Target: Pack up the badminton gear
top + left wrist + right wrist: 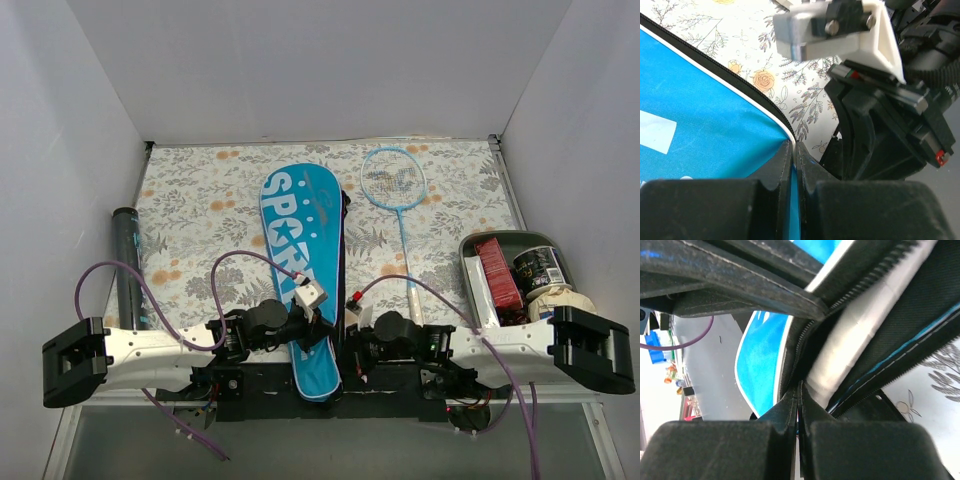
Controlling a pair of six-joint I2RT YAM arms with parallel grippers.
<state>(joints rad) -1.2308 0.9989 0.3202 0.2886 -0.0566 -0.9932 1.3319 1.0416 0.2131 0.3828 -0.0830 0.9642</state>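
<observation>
At the near edge of the tabletop [200, 190], about midway along it, the blue cover [300, 230] lettered SPORT lies lengthwise. Its broad end points toward the far edge and its narrow end reaches in between the two arms.

The left gripper [794, 147] has its fingers pressed together on the cover's white-piped edge, pinching the blue fabric beside the zipper. The right gripper [799, 390] is likewise closed tight, nipping the rim of the cover's opened mouth. Just beyond its fingertips a white racket handle [855, 335] lies inside the cover, between the two rows of zipper teeth.

A light-blue racket [396, 180] lies to the right of the cover and apart from it, head toward the far edge and handle toward the near edge. A black tube [127, 265] lies along the left edge. A tray [515, 234] holding packets and cans sits at the right edge, toward the near corner.
</observation>
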